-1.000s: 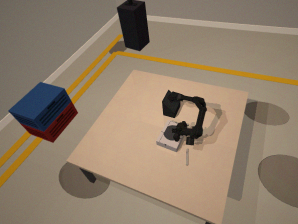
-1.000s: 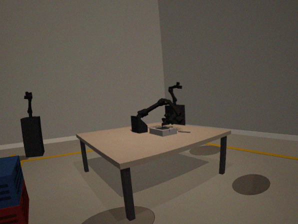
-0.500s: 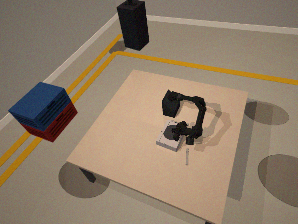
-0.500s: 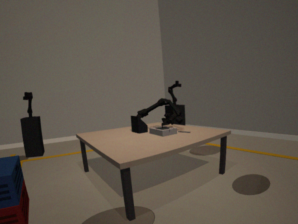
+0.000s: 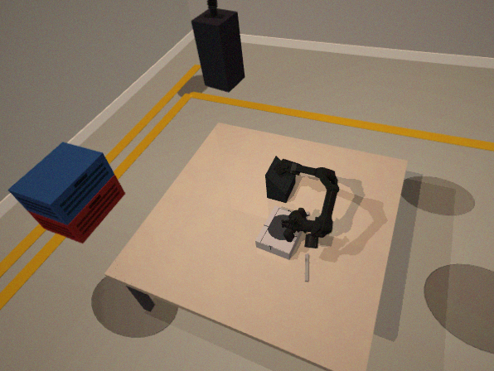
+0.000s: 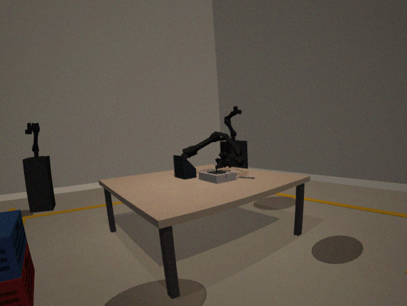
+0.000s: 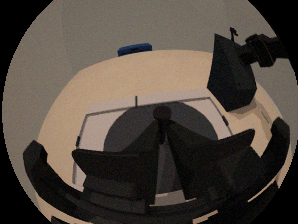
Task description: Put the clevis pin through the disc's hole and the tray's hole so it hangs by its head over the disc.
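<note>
The steel tray (image 5: pixel 265 241) (image 6: pixel 207 177) (image 7: pixel 91 134) stands on the table. The wide dark disc (image 5: pixel 275 228) (image 7: pixel 192 121) lies on its top, inside the rim. My gripper (image 5: pixel 285 224) (image 6: pixel 216 167) (image 7: pixel 161 124) is low over the disc and shut on the clevis pin. The round pin head (image 7: pixel 162 113) shows just above the fingertips in the wrist view, and the pin looks upright. The fingers and the pin head hide the disc's hole and the tray's hole. Whether the pin's lower end is in the holes cannot be told.
A thin grey bar (image 5: pixel 307 268) (image 6: pixel 246 177) lies on the table beside the tray. The arm's dark base block (image 5: pixel 278 185) (image 6: pixel 184 168) (image 7: pixel 231 75) stands close behind the tray. Blue and red crates (image 5: pixel 62 178) stand off the table.
</note>
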Motion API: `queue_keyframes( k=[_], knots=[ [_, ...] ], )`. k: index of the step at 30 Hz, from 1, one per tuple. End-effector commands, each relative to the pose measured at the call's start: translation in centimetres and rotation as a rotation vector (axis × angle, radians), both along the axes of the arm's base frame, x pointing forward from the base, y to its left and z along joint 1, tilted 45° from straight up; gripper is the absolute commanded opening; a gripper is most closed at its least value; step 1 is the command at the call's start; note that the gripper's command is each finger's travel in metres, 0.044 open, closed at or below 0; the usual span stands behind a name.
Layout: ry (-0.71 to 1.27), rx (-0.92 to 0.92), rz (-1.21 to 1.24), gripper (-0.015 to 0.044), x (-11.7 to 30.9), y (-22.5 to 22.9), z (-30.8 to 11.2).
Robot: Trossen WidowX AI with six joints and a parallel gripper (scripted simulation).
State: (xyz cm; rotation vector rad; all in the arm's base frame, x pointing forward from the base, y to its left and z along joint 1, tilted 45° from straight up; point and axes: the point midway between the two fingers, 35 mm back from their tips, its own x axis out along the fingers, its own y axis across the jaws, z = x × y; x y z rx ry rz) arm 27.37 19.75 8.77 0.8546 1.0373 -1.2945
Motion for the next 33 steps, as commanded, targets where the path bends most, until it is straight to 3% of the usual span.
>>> queue_keyframes(
  k=[1, 33],
  knots=[
    [0.003, -0.001, -0.002, 0.0, -0.04, 0.01, -0.05],
    [0.003, -0.001, -0.002, 0.0, 0.63, 0.19, -0.15]
  ],
)
